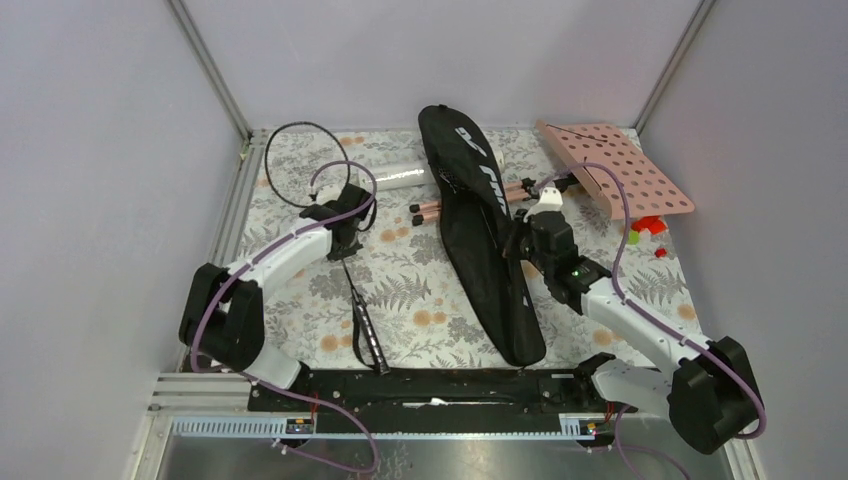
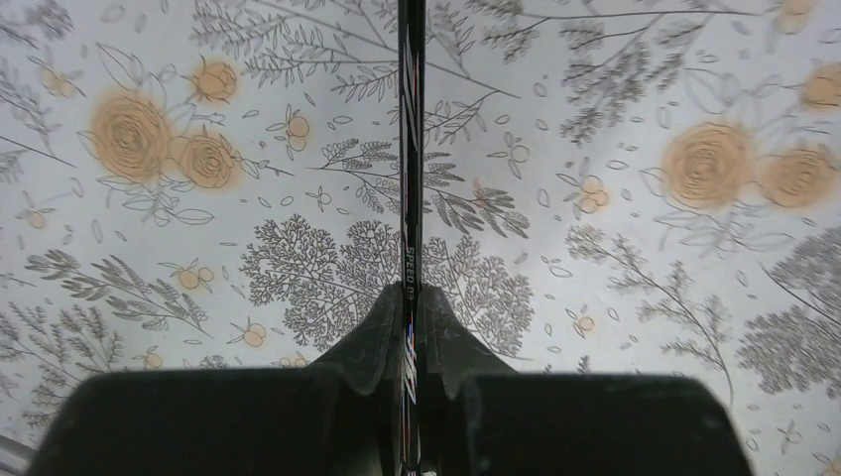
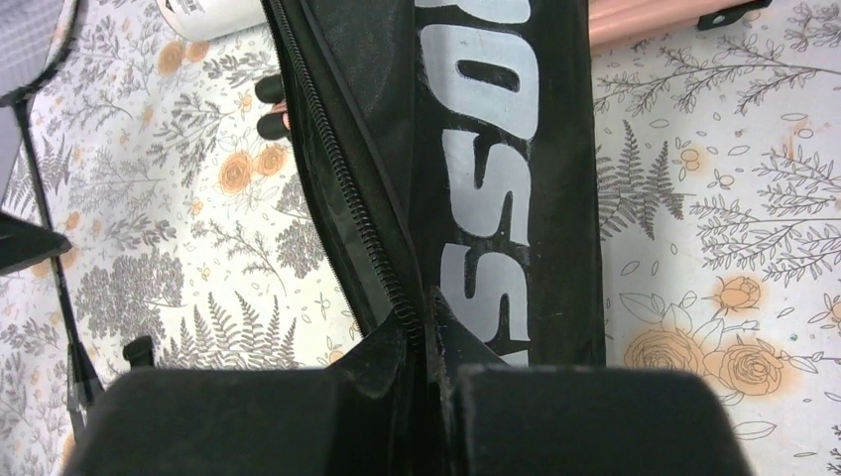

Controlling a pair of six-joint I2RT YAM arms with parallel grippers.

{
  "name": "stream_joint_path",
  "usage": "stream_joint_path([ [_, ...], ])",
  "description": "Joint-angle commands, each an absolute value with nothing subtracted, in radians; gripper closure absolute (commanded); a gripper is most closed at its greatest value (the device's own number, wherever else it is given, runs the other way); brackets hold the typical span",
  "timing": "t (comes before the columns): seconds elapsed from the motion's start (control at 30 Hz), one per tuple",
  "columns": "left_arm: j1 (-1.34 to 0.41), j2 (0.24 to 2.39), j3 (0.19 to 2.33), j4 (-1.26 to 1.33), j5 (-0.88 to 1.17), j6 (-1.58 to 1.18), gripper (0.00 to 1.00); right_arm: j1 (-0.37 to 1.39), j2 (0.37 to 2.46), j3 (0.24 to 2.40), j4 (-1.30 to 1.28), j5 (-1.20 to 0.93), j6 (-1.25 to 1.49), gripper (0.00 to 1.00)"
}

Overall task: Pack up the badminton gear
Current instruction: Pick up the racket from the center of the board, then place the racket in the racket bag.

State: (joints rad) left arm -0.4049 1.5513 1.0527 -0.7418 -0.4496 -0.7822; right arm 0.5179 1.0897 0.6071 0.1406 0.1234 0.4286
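Observation:
A thin black racket is held up above the flowered table, its head at the back left and its handle toward the near edge. My left gripper is shut on its shaft, and the jaws pinch it on both sides. The black bag lies lengthwise in the middle with its zip open. My right gripper is shut on the bag's edge beside the zip, on the bag's right side. A white tube lies behind, left of the bag.
A pink perforated music stand lies at the back right, and its copper legs pass under the bag. Small coloured blocks sit near the right wall. Grey walls close in the table on three sides.

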Motion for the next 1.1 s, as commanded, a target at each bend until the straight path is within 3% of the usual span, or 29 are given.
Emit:
stream_joint_path([
  [0.0, -0.509, 1.430, 1.033, -0.671, -0.639, -0.735, 1.00, 0.514, 1.117, 0.742, 0.136, 0.206, 0.462, 1.00],
  [0.3, -0.679, 1.275, 1.053, -0.714, -0.603, -0.620, 1.00, 0.514, 1.202, 0.950, 0.176, 0.367, 0.434, 1.00],
  [0.43, -0.724, 1.266, 1.066, -0.665, -0.527, -0.566, 1.00, 0.514, 1.262, 0.971, 0.353, 0.370, 0.424, 1.00],
  [0.8, -0.860, 1.451, 1.210, -0.699, -0.497, -0.533, 1.00, 0.512, 1.542, 1.131, 0.447, 0.305, 0.413, 1.00],
  [1.07, -0.910, 1.537, 1.232, -0.730, -0.390, -0.530, 1.00, 0.513, 1.561, 1.135, 0.534, 0.323, 0.445, 1.00],
])
